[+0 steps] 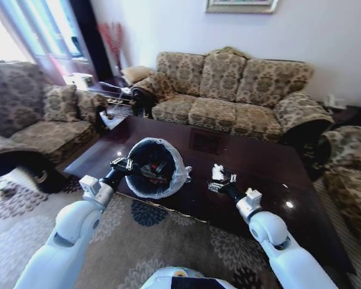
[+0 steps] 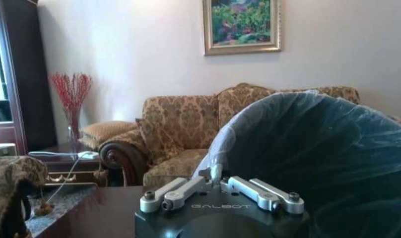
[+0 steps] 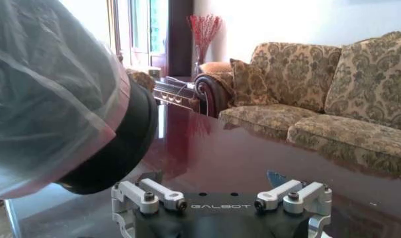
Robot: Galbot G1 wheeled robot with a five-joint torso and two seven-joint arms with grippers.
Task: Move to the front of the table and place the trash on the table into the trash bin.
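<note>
I am watching the left gripper (image 1: 125,165) clamping the rim of the small round bag-lined trash bin (image 1: 155,167), holding it tilted over the dark glossy reddish-brown table (image 1: 259,162) — trash showing inside. The right gripper (image 1: 219,178) is open near crumpled white paper (image 1: 217,172) just beside the bin.

trash bin (image 1: 155,168) left on table (image 1: 271,162) (tilted), trash (image 1: 217,173) right
</note>
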